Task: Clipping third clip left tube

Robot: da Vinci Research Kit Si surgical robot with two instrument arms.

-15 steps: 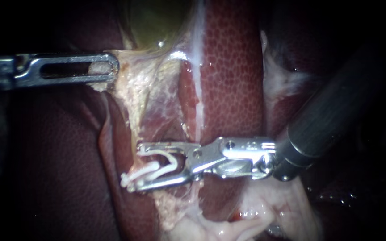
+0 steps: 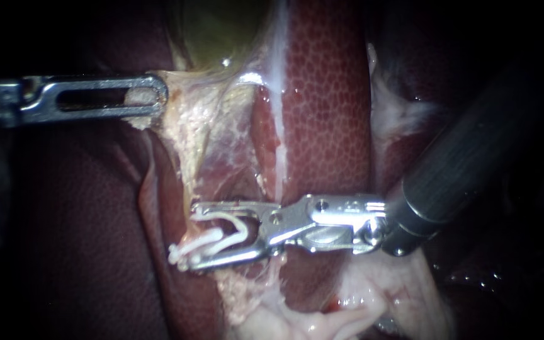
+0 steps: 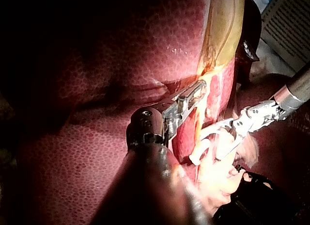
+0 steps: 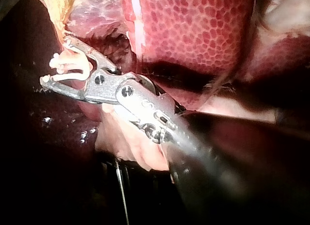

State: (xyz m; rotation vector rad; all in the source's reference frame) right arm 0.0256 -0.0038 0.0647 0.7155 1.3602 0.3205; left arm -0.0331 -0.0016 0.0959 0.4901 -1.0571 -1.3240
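My left instrument [image 2: 156, 98] clamps pale tissue [image 2: 181, 104] at far left. My right instrument [image 2: 189, 237] holds a white clip [image 2: 204, 240] between wide-set jaws, possibly straddling tissue.

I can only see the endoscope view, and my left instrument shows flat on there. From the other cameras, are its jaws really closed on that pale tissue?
Observer: The left wrist view shows the left instrument edge on. Its jaws lie together, pinching the pale yellow tissue at their tip.
Operator: And the clip from that side?
Observer: The white clip sits in the right instrument's jaws, with its legs curving apart. That tissue runs close by the legs, but I can't tell whether it lies between them.
Operator: Anything beyond my field?
Observer: Past the liver, a pale lined panel shows.
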